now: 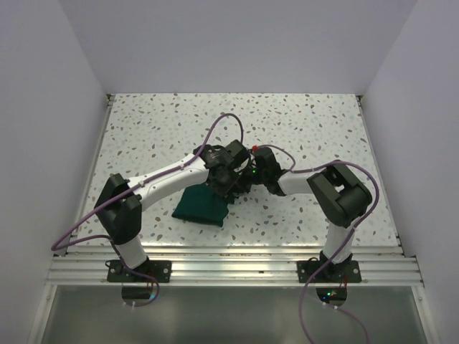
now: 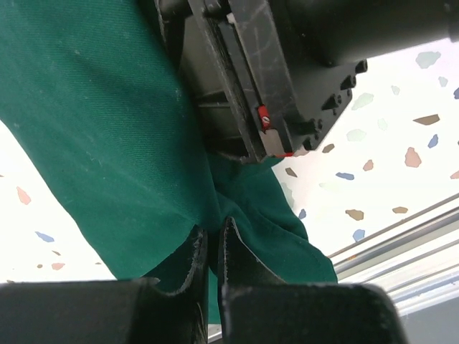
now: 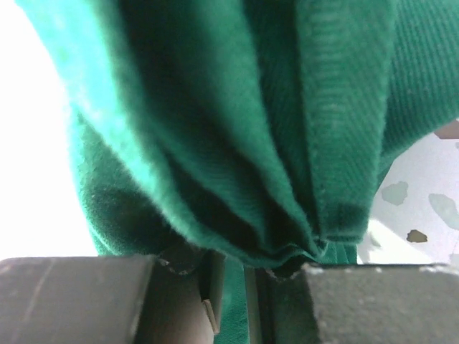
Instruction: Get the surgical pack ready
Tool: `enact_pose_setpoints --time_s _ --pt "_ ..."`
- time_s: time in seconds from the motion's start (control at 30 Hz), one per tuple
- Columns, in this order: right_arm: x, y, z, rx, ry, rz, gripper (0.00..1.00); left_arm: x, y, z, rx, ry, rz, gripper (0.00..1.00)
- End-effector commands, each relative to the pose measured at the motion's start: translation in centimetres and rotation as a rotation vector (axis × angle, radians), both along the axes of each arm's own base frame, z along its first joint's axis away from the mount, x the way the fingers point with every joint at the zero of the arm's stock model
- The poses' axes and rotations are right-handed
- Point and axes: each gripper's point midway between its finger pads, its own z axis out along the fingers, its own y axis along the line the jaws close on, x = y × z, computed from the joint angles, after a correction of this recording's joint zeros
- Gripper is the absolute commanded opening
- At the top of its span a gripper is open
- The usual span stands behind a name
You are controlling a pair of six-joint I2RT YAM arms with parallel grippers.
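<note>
Left tool [image 2: 213,240] is clenched, its two scuffed black fingertips pinching a fold of the green cloth [image 1: 201,206]. That cloth is matte and finely woven, a roughly rectangular bundle lying on the speckled white surface [image 1: 301,122] between the two arms, nearer the left one. Its far corner runs up under both tools. Right tool [image 3: 233,264] grasps the cloth too, with deep soft pleats of fabric bunched together between its rough dark fingers.
</note>
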Motion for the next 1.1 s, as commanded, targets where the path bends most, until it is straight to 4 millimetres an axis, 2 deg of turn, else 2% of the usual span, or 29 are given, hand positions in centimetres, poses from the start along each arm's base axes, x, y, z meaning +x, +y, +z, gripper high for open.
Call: enact_pose_setpoints --time_s 0.0,0.13,0.2,0.23,0.47,0.6,0.63,0.7,0.73,0.8,0.83,0.9,0.97,1.03,1.07 --pt "0.7 -0.7 1.9 0.0 -0.095 -0.033 0.21 1.0 -3.3 1.9 -0.141 -0.07 -0.041 0.0" --pt "0.7 -4.5 1.2 -0.026 -0.065 -0.037 0.23 1.0 -3.1 1.8 -0.14 -0.074 -0.033 0.0" --pt "-0.2 -5.1 1.7 -0.03 -0.059 0.008 0.23 0.8 -2.9 1.5 -0.137 -0.066 -0.035 0.0" --pt "-0.1 -5.0 2.6 -0.038 -0.106 0.038 0.24 0.7 -3.0 1.3 -0.141 -0.061 -0.036 0.0" --pt "-2.0 -6.5 2.2 -0.122 -0.098 0.08 0.21 0.9 -3.3 1.6 -0.149 -0.066 -0.038 0.0" --pt "-2.3 -5.2 2.0 -0.079 -0.124 0.083 0.19 1.0 -3.5 1.9 -0.155 -0.064 -0.04 0.0" --pt "-2.8 -4.2 1.5 -0.081 -0.122 0.105 0.19 1.0 -3.6 2.0 -0.159 -0.064 -0.041 0.0" --pt "-1.9 -2.2 1.8 -0.044 -0.153 0.095 0.18 0.9 -3.8 2.3 -0.174 -0.063 -0.045 0.0" --pt "-2.5 -0.8 0.7 -0.031 -0.129 0.122 0.18 0.9 -3.8 2.4 -0.177 -0.064 -0.043 0.0" --pt "-1.7 1.7 2.2 0.05 -0.165 0.11 0.18 0.9 -3.9 2.7 -0.182 -0.062 -0.047 0.0" --pt "-2.1 2.9 2.3 0.07 -0.168 0.129 0.17 0.8 -4.0 2.7 -0.185 -0.061 -0.048 0.0" --pt "-1.3 4.4 3.1 0.121 -0.185 0.117 0.17 0.7 -4.2 3.0 -0.199 -0.058 -0.055 0.0" --pt "-1.2 4.6 3.1 0.138 -0.176 0.104 0.17 0.7 -4.2 3.1 -0.201 -0.06 -0.057 0.0" --pt "-1.2 3.2 2.1 0.101 -0.167 0.085 0.17 0.7 -4.0 2.9 -0.186 -0.062 -0.053 0.0" --pt "-1.2 2.4 2.3 0.076 -0.166 0.07 0.17 0.7 -3.9 3.0 -0.183 -0.063 -0.052 0.0"
